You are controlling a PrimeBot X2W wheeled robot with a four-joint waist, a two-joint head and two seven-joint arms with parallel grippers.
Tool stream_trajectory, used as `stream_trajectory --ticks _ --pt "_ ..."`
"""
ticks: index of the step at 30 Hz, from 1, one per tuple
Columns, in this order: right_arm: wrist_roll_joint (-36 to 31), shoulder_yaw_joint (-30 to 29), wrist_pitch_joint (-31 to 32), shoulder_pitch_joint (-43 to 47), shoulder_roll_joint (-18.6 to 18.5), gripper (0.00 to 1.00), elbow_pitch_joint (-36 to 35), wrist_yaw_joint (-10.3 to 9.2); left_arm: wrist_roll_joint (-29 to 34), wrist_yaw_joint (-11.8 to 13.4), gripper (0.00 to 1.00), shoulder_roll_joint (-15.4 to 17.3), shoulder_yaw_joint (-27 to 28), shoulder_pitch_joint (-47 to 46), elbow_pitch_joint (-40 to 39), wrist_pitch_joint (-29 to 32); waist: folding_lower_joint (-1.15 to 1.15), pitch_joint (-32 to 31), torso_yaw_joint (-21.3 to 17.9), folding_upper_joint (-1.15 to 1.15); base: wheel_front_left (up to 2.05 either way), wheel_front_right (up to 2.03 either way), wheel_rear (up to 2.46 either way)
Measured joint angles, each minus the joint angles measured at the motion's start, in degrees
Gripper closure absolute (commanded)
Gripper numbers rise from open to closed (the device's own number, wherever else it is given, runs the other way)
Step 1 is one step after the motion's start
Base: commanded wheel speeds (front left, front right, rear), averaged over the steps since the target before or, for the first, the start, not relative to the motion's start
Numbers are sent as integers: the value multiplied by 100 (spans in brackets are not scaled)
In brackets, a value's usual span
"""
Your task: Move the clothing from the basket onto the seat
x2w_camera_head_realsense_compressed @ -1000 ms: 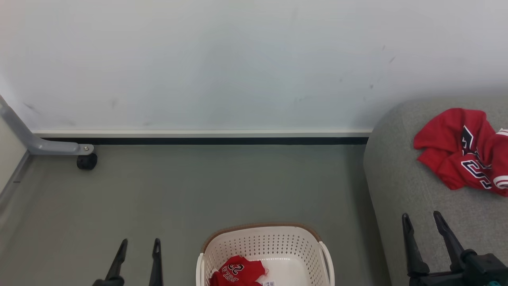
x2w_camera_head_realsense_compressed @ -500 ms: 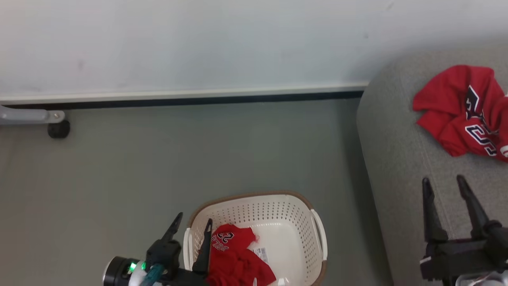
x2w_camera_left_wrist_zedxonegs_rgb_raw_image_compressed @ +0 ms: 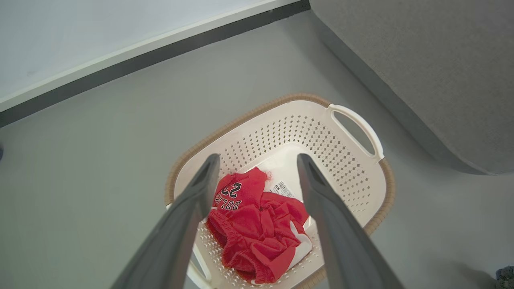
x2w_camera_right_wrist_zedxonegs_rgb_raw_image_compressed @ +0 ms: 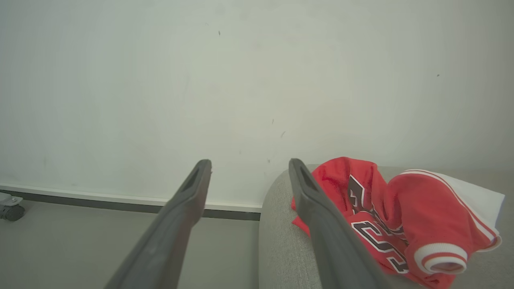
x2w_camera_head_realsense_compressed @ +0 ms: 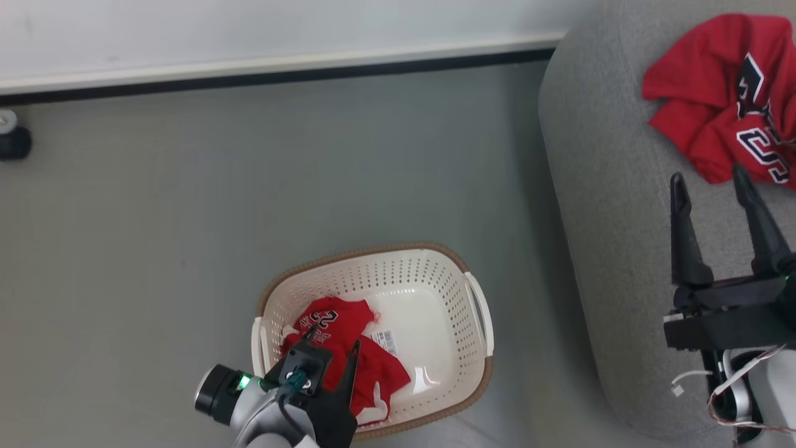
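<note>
One crumpled red garment [x2w_camera_head_realsense_compressed: 341,316] is found in the left half of the basket [x2w_camera_head_realsense_compressed: 367,251], its long axis running from the far wall to the near rim; the other garment [x2w_camera_head_realsense_compressed: 696,93] is bunched on the seat [x2w_camera_head_realsense_compressed: 597,218], right of the basket. The left end effector [x2w_camera_left_wrist_zedxonegs_rgb_raw_image_compressed: 258,158] is held wide open and empty above the basket, and the right end effector [x2w_camera_head_realsense_compressed: 709,173], equally wide and empty, over the seat.

Grey floor [x2w_camera_left_wrist_zedxonegs_rgb_raw_image_compressed: 100,140] spreads beyond the left pincer [x2w_camera_left_wrist_zedxonegs_rgb_raw_image_compressed: 258,158], white wall [x2w_camera_left_wrist_zedxonegs_rgb_raw_image_compressed: 80,32] and dark skirting [x2w_camera_left_wrist_zedxonegs_rgb_raw_image_compressed: 160,56] farther ahead, black caster [x2w_camera_head_realsense_compressed: 12,142] well to its left
</note>
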Motion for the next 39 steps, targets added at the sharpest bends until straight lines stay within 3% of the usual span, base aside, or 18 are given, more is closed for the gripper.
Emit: stream_trajectory --ticks 15,39 --pt "-147 -66 110 -630 -196 0 -421 52 299 -96 0 -63 -481 -1008 945 300 0 1152 -221 0 0 0 0" --pt "-349 55 157 -1539 -147 0 -1105 97 553 8 0 -97 -648 -2515 1862 550 -1 2898 -470 0 0 0 0"
